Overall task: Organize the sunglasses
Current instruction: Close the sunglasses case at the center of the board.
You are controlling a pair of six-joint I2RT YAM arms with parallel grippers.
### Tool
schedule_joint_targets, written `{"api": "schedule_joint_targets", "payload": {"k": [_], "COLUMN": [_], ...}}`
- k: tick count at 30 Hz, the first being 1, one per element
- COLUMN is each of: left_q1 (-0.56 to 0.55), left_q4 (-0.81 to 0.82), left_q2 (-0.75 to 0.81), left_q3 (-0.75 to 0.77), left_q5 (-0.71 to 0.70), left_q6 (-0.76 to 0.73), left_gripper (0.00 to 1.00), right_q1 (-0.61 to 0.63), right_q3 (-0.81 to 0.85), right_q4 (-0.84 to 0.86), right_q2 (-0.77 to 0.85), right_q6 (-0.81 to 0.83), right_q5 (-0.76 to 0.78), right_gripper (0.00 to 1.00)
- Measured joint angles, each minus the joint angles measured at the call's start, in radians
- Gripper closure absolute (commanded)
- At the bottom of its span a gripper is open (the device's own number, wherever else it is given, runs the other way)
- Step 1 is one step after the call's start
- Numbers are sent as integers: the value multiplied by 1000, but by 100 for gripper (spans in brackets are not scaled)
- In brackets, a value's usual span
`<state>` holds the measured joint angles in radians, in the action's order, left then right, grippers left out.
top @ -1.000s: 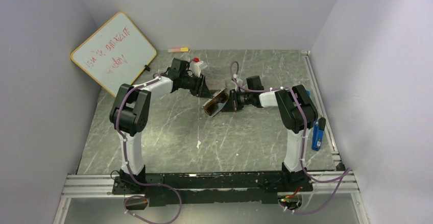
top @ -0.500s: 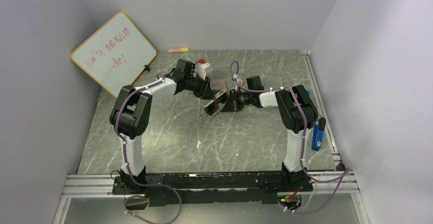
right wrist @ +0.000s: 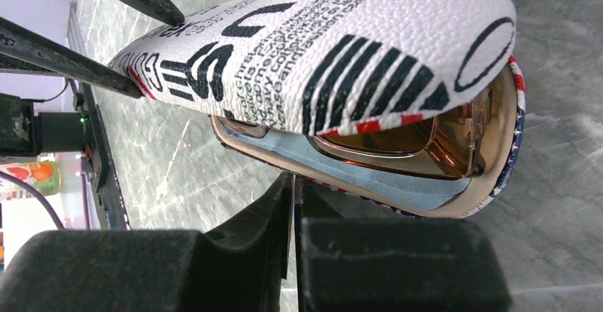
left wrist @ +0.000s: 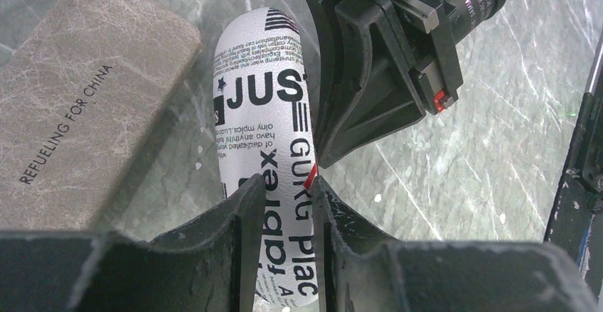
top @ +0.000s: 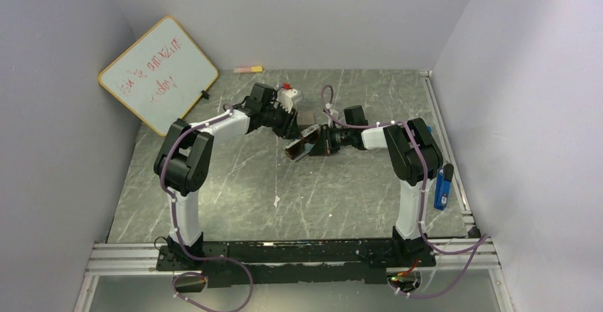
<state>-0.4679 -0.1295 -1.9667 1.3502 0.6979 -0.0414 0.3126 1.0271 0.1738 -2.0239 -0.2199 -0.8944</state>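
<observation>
Pinches with the right claw (right wrist: 294, 184), jaws pressed almost together on the thin lower lip of the white pouch (right wrist: 320, 42) at its open mouth. Grips with the left claw (left wrist: 282, 184) as well, partly closed on the other end of the same white pouch, 1 finger on each side of the black-lettered skin. Holds the brown sunglasses (right wrist: 398, 145) inside that white pouch: 1 amber lens and a stretch of frame showing in the gaping mouth, against a pale blue lining. Sits between the 2 arms, toward the far middle of the worktop (top: 235, 184); cannot tell whether lifted or resting. Lies just beside the white pouch, on the left claw's side, flat on the worktop: brown case (left wrist: 85, 106) lettered REFUELING FOR CHINA. Leans at the far left against the wall: whiteboard (top: 158, 74) with red writing.
</observation>
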Motion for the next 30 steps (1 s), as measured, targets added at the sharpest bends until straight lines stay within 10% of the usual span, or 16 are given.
{"api": "schedule_joint_targets", "payload": {"k": [30], "left_q1": [-103], "left_q4": [-126], "left_q2": [-49], "left_q3": [-54], "left_q5": [-71], "left_q6": [-79], "left_gripper": [64], "right_q1": [-5], "right_q3": [-13], "right_q4": [5], "right_q2": [34], "right_q6": [6], "right_q5": [0], "right_gripper": [84]}}
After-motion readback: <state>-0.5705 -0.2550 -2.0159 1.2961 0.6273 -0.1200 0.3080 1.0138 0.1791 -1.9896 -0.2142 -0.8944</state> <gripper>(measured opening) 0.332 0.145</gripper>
